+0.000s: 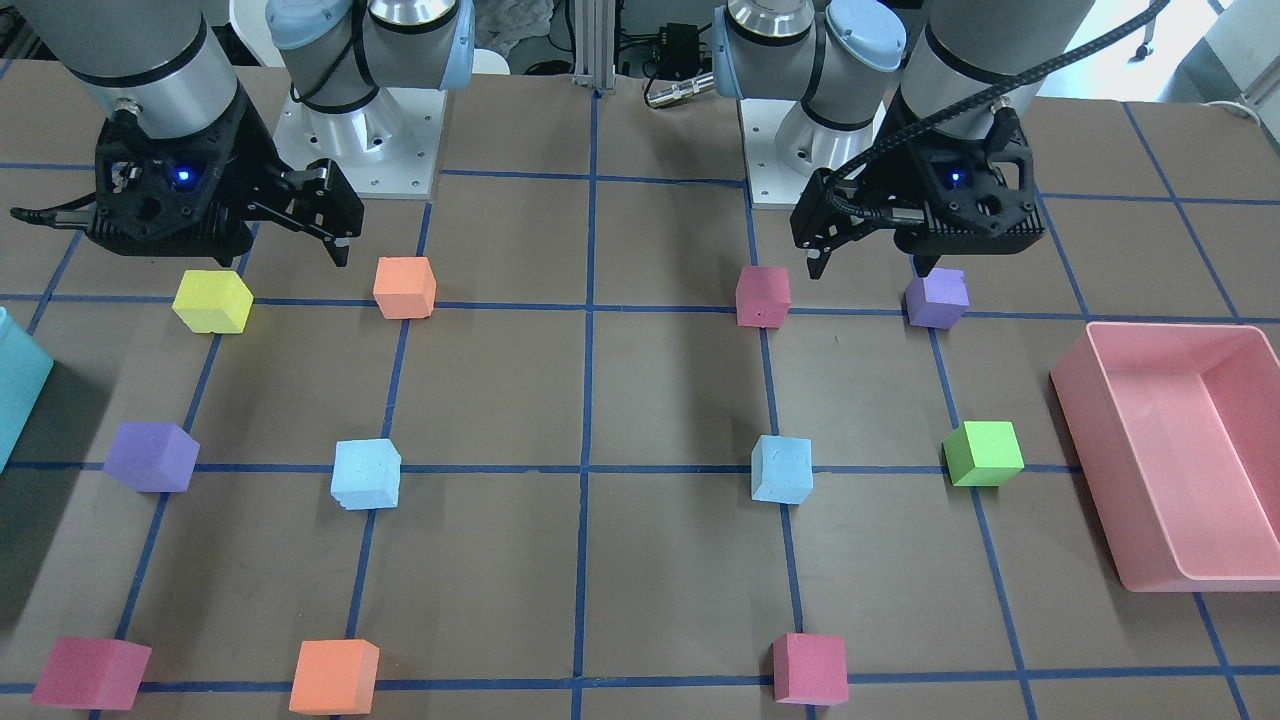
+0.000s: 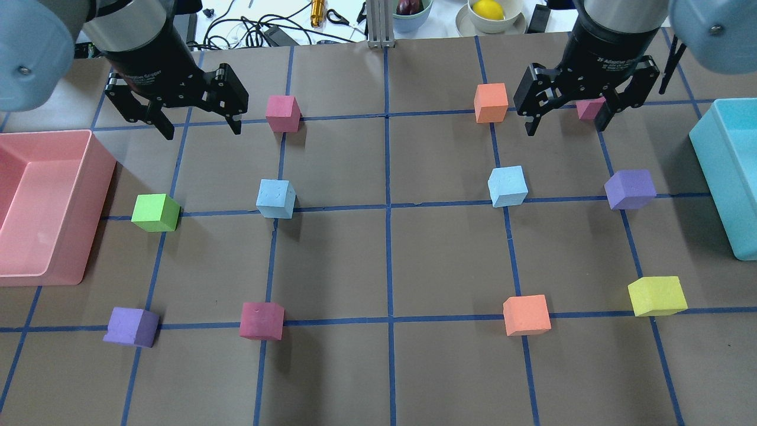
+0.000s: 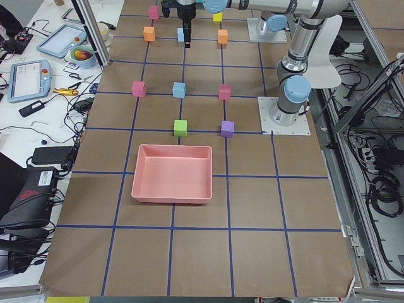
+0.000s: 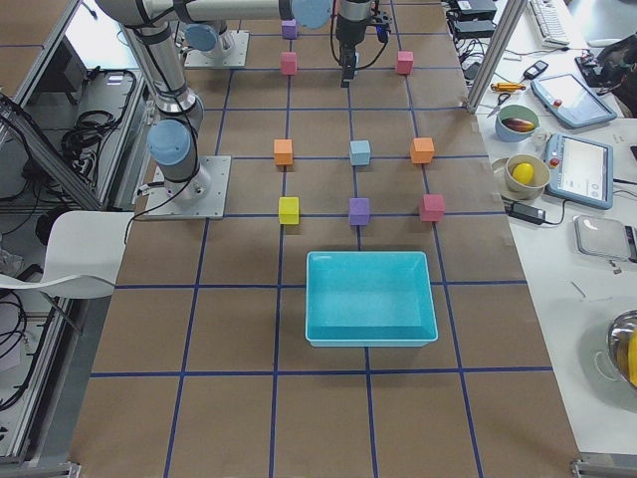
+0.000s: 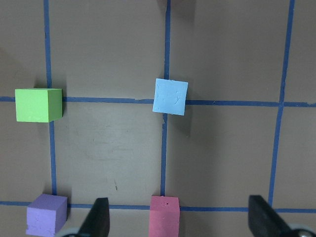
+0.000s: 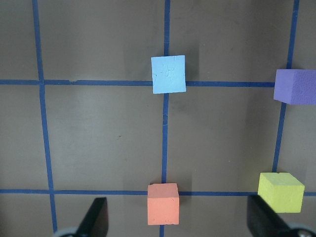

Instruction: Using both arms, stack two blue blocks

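Both grippers hang spread wide and empty above the table. From the left gripper (image 2: 201,127), one blue block (image 5: 170,96) lies ahead and below, past a pink cube (image 5: 164,215). From the right gripper (image 2: 566,125), the other blue block (image 6: 168,74) sits likewise beyond an orange cube (image 6: 163,203). Being foam, they are probably light and squashy — best pinched gently across two opposite flat faces at mid-height, fingers squared to the cube.

— Anything getting lost in the overhead view?
— The right gripper (image 2: 566,128) is covering part of a pink cube (image 2: 588,109) on the far right, and the teal bin (image 2: 724,177) is running off the right edge.
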Tool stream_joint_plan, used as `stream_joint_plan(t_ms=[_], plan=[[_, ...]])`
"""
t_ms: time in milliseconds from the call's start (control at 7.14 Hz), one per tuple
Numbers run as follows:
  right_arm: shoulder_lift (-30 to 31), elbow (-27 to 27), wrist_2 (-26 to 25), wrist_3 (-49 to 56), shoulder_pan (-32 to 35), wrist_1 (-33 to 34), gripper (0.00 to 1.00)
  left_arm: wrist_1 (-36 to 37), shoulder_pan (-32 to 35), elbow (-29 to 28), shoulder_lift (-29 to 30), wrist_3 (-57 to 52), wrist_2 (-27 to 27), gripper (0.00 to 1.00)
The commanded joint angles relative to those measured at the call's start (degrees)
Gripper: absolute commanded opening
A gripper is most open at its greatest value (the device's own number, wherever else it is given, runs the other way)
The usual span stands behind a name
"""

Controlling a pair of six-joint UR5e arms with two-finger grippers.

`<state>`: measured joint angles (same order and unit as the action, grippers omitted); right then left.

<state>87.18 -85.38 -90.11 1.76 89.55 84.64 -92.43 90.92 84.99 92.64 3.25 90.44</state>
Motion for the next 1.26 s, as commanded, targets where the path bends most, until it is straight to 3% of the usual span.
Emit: stream_joint_plan(t_ms=[0,700,1120], plan=[[0.0,-0.3,0.0,0.0,0.0,0.0,1.0,0.0,-0.3,0.0,0.0,-0.1,0.0,1.0],[-3.1,-1.5,0.0,0.1,-0.5,1.1,1.0,0.0,0.0,0.0,0.1,0.0,0.1,1.0],[-11.1,-2.9,-0.1,-0.1,-0.5,12.1,1.0,0.0,0.0,0.0,0.0,0.0,0.1,1.0]])
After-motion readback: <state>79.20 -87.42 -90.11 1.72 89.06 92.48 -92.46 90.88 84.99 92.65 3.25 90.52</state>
